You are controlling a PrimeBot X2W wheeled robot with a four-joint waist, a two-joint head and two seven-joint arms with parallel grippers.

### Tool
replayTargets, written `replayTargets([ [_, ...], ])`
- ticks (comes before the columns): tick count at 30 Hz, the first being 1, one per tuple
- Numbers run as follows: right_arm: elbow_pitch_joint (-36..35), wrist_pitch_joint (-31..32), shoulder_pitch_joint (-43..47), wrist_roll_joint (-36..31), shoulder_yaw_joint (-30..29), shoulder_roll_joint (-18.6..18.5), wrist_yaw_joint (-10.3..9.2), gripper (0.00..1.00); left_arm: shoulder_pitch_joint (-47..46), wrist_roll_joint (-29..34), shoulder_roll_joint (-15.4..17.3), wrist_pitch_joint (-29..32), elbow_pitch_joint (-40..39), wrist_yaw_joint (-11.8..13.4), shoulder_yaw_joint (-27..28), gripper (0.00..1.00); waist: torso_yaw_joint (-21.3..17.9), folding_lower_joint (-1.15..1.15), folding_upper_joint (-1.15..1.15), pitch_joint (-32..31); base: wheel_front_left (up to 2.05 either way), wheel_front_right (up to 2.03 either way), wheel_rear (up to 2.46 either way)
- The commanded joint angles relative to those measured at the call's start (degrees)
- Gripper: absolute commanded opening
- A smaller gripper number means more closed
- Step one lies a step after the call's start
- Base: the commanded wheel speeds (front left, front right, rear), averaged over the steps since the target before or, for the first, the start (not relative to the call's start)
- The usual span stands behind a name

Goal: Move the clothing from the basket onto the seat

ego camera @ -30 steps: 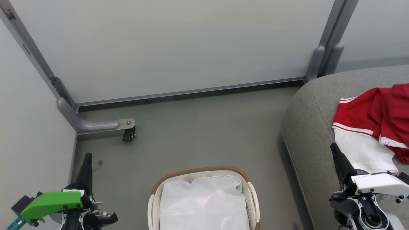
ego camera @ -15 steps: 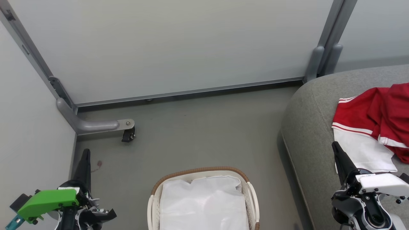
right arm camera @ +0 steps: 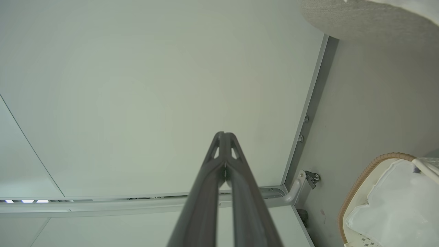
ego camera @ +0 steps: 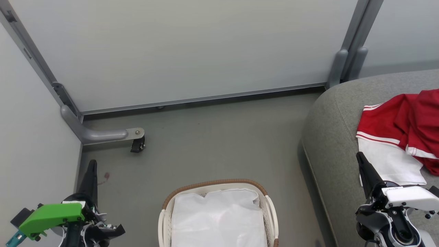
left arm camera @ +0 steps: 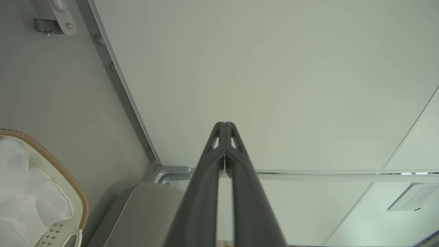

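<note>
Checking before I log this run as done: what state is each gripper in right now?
Left gripper: closed, holding nothing.
Right gripper: closed, holding nothing.

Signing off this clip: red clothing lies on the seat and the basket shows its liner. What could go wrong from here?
1. The clothing has its white panel near the seat edge, apparently close to the shut right pincer. Moving that arm could snag it and drag it off.
2. The crumpled white liner in the basket could be mistaken for clothing and grabbed.
</note>
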Motion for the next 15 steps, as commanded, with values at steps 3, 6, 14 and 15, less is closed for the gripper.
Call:
replayTargets([
  [3, -0.20, 0.20, 0.61, 0.17, -0.12, -0.36, -0.02, 0.00, -0.56, -0.17, 0.33, 0.20, 0.00, -0.24, 0.12, 0.00, 0.00, 0.00, 0.00, 0.00, 0.00, 0.00, 0.00],
  [6, -0.20, 0.19, 0.61, 0.17, -0.12, -0.36, -0.02, 0.00, -0.56, -0.17, 0.33, 0.20, 0.00, -0.24, 0.12, 0.00, 0.00, 0.00, 0.00, 0.00, 0.00, 0.00, 0.00],
  [14, -0.20, 0.20, 0.61, 0.17, -0.11, -0.36, -0.02, 0.00, -0.56, -0.17, 0.33, 0.19, -0.02, -0.24, 0.11, 0.00, 0.00, 0.00, 0.00, 0.00, 0.00, 0.00, 0.00],
  [15, -0.20, 0.20, 0.61, 0.17, -0.11, -0.36, -0.02, 0.00, -0.56, -0.17, 0.33, 0.19, 0.01, -0.24, 0.11, 0.00, 0.00, 0.00, 0.00, 0.00, 0.00, 0.00, 0.00],
])
